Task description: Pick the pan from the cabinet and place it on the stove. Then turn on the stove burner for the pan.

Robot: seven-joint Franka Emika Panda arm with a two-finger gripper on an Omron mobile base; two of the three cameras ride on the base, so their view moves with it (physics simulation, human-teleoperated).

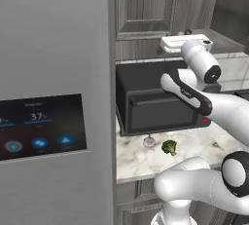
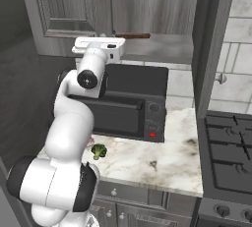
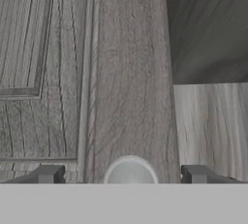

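Your tool (image 3: 123, 174) stands with its fingers apart around the round knob (image 3: 130, 170) of the cabinet (image 3: 131, 72), placed to pull it. The pan's handle (image 2: 133, 36) pokes from the cabinet shelf above the black oven (image 2: 129, 104).

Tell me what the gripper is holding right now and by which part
Nothing is held yet. The gripper stands open with the cabinet door's round knob between its fingers, not clamped.

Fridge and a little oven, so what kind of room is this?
A kitchen, most likely. A steel fridge stands beside a marble counter holding a black countertop oven, and a gas stove sits further along.
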